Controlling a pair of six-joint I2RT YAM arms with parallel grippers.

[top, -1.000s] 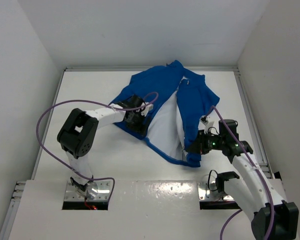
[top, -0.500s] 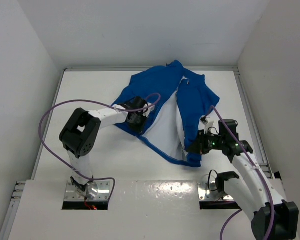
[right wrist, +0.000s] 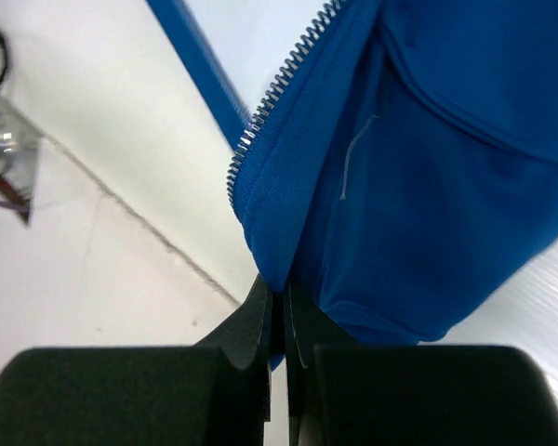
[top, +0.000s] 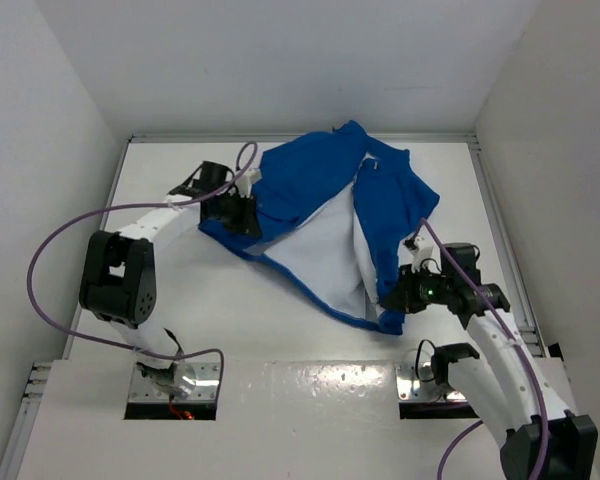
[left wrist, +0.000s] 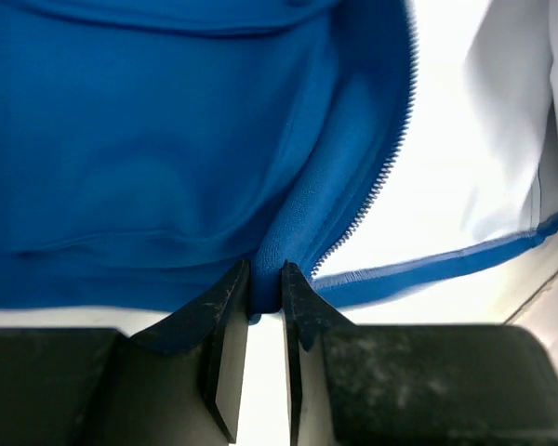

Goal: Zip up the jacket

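The bright blue jacket (top: 320,180) lies unzipped on the white table, white lining (top: 325,250) showing between its two front panels. My left gripper (top: 242,215) is shut on the left panel's lower corner; in the left wrist view blue cloth (left wrist: 167,158) is pinched between the jaws beside the white zipper teeth (left wrist: 377,177). My right gripper (top: 395,298) is shut on the right panel's bottom corner (right wrist: 288,223), next to its zipper teeth (right wrist: 270,102). The zipper's slider is not visible.
White walls enclose the table (top: 180,320) on three sides. Purple cables (top: 50,250) loop off both arms. The arm bases (top: 175,385) are bolted at the near edge.
My left gripper closed on the left panel's corner and swung left and toward the back, dragging the panel open wider. The right gripper kept its hold, barely moving.
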